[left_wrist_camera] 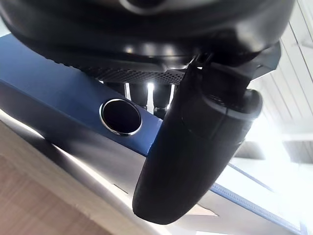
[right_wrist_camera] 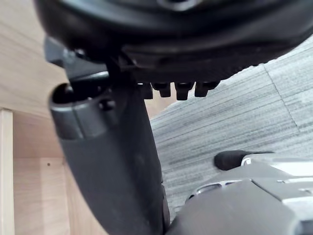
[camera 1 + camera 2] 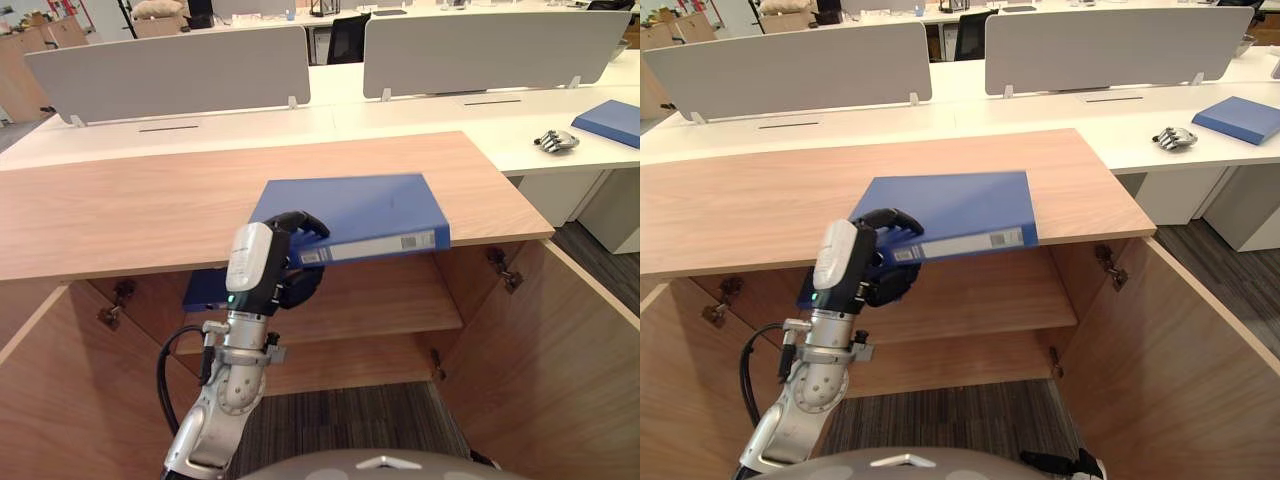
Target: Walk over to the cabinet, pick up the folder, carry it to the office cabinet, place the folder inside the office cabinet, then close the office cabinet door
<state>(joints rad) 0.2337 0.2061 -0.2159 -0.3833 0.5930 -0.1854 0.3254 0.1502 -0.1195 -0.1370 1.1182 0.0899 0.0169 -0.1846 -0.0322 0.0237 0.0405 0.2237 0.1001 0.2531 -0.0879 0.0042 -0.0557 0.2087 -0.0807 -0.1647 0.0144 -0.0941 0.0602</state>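
Observation:
A blue folder is held above the wooden cabinet top, its labelled spine jutting past the front edge. My left hand comes up from below and is shut on the folder's near left corner, fingers curled over the cover and thumb underneath. In the left wrist view the thumb presses beside the spine's ring hole. My right hand hangs low over grey carpet beside a wooden panel, its fingers relaxed and holding nothing.
The cabinet stands open below, with a shelf and a door swung out at the right. Something flat and blue lies on the shelf behind my hand. White desks behind hold a spare robot hand, another blue folder and grey screens.

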